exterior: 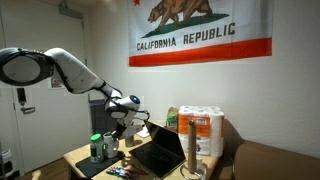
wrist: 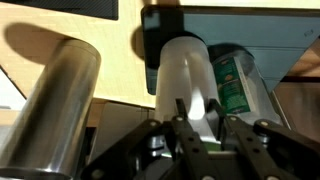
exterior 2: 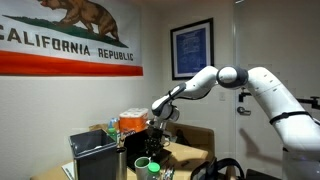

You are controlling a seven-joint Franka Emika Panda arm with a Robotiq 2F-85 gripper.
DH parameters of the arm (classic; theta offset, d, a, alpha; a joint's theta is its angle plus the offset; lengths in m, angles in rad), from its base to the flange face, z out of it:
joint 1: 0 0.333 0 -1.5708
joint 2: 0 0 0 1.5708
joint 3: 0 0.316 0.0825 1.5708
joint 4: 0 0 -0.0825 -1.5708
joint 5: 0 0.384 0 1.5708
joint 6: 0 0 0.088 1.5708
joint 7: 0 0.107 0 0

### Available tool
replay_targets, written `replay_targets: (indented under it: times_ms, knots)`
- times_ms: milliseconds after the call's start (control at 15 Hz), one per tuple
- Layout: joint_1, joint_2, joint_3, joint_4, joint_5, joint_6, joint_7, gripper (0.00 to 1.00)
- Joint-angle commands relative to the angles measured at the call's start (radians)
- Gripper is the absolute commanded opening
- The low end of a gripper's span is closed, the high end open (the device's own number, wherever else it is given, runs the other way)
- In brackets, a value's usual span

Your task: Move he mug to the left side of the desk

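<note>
Standing here, I see everything resting on the light tan wooden bench [exterior: 78, 158]. In an exterior view, the open black laptop [exterior: 160, 150] sits near the middle. The clear jar with a green lid [exterior: 96, 148] stands to its left by the edge, and the wrapped pack of white paper rolls [exterior: 207, 130] stands to its right. The striped cloth flag [exterior: 200, 30] hangs on the wall behind them.

In the wrist view, the small white cylindrical mug [wrist: 188, 75] stands just beyond the gripper [wrist: 205, 125], with the fingers [wrist: 178, 115] before it. The slim metal bottle [wrist: 55, 100] stands to its left. The jar is close on its right, partly behind it.
</note>
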Motion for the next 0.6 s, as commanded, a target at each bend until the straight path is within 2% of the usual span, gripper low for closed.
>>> replay_targets:
  times_ms: [0, 333, 400, 533]
  knots:
    - [-0.002, -0.001, -0.011, 0.015, -0.002, 0.006, -0.026, 0.59]
    - [0.005, -0.009, -0.023, 0.018, -0.029, 0.007, -0.010, 0.96]
    - [0.013, -0.016, -0.036, 0.021, -0.059, 0.003, 0.013, 1.00]
    - [0.027, -0.039, -0.068, 0.023, -0.141, -0.005, 0.062, 1.00]
